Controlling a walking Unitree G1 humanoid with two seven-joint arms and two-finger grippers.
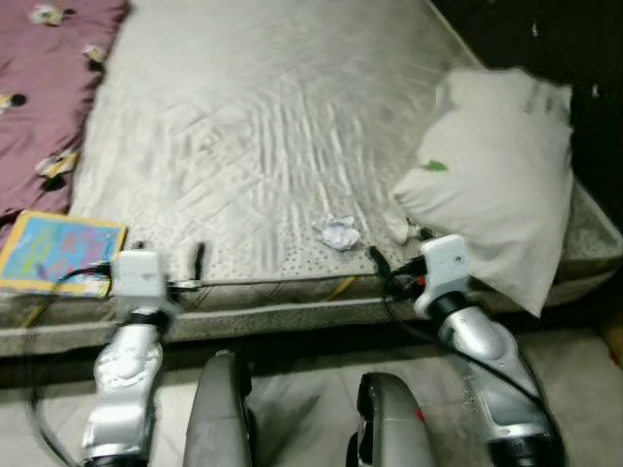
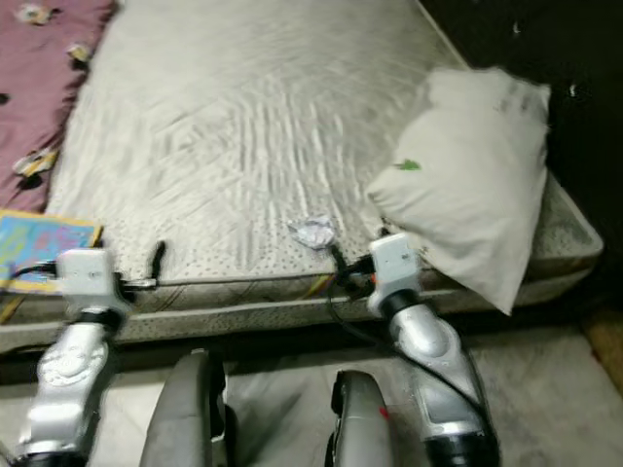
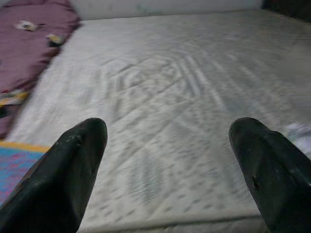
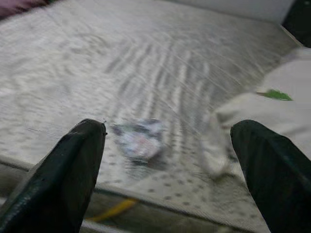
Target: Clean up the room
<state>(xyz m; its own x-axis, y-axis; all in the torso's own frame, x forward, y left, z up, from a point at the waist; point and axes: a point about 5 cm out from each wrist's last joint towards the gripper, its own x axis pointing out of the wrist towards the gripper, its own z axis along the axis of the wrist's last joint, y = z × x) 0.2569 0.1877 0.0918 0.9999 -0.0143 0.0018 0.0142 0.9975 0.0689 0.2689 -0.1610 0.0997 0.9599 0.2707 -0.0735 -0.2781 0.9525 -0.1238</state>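
From my head, a crumpled wrapper point(image 1: 337, 233) lies on the mattress point(image 1: 253, 126) near its front edge, beside the pillow point(image 1: 496, 180). My left gripper point(image 3: 167, 167) is spread wide over bare mattress. My right gripper point(image 4: 167, 167), fingers apart, faces that wrapper, blurred, possibly paper.

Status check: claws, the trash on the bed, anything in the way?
Both claws open, left claw and right claw at mattress edge. Crumpled wrapper just ahead of right claw, untouched. Pillow close beside it, not covering.
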